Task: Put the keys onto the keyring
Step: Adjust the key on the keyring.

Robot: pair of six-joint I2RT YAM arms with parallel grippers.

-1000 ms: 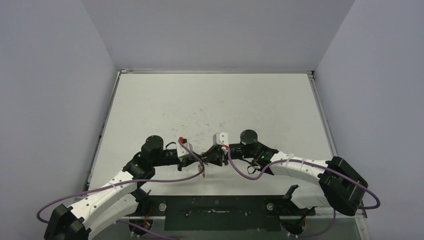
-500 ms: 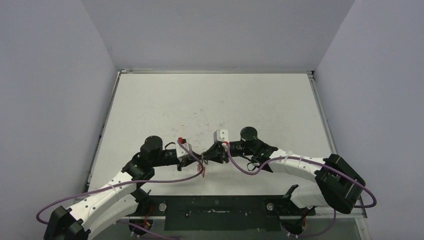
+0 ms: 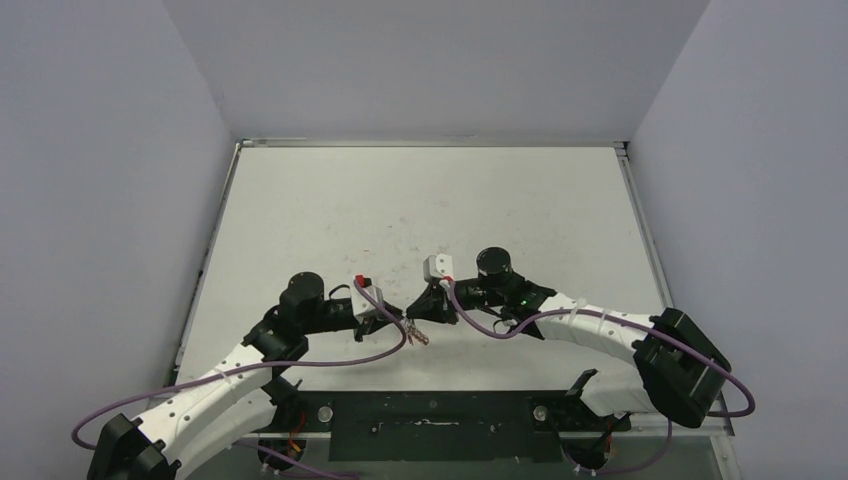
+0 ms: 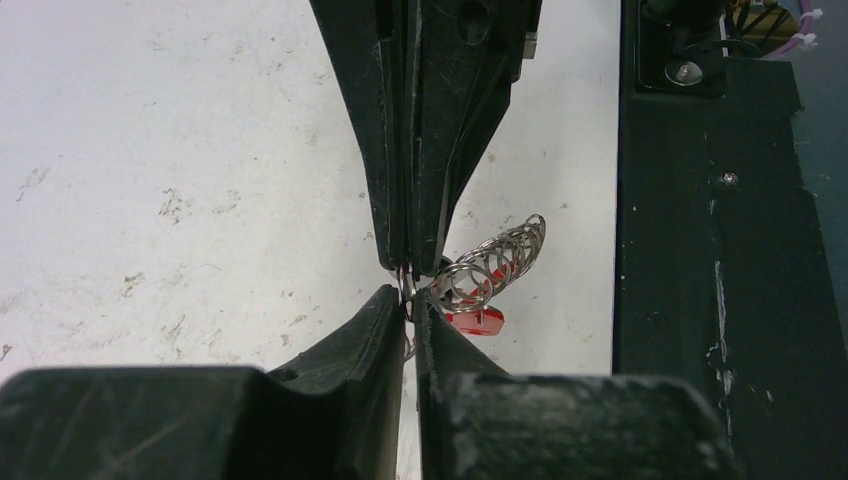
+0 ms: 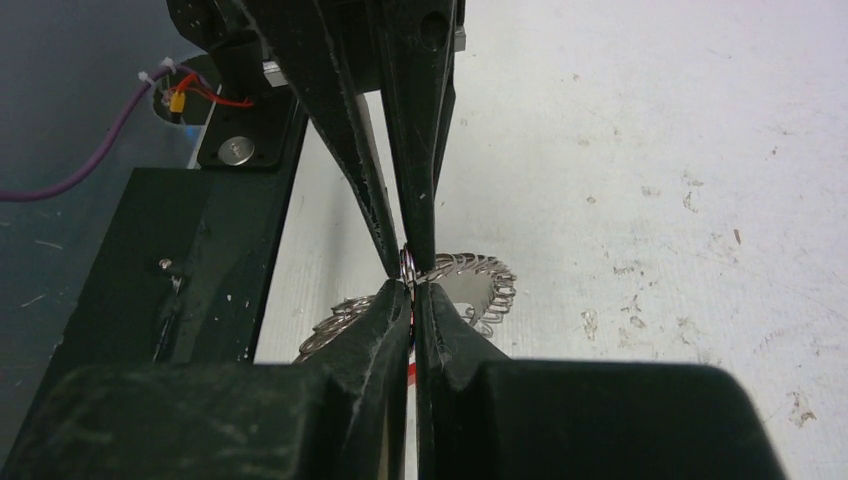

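- Keyring point(image 3: 419, 335) hangs clear of the white, scuffed table point(image 3: 420, 200), near its front edge and about midway across, at the spot where the two arms meet.
- Black base plate point(image 3: 430, 425) runs along the table's near edge, on the robot's side of the hanging ring.
- Left arm point(image 3: 215, 385) reaches in from the left and right arm point(image 3: 600, 335) from the right, both bent low, with a purple cable point(image 3: 330, 358) looping along each.
- Left claw point(image 4: 408, 298) is closed, its tips pinching the thin wire of the keyring, which fans out to one side of it.
- Right claw point(image 5: 411, 290) is closed as well, tip to tip against the left claw. Thin wire runs into its gap, but I cannot tell whether that is the ring itself or a key.
- Small silver wire loops sit strung close together along the ring's arc, which tilts above the table.
- Red sleeve point(image 4: 476, 320) covers the low part of the ring, just beside the left claw's tips.
- Small wire loop point(image 5: 407, 262) shows right where the four fingertips meet. It is too small to say what it belongs to.
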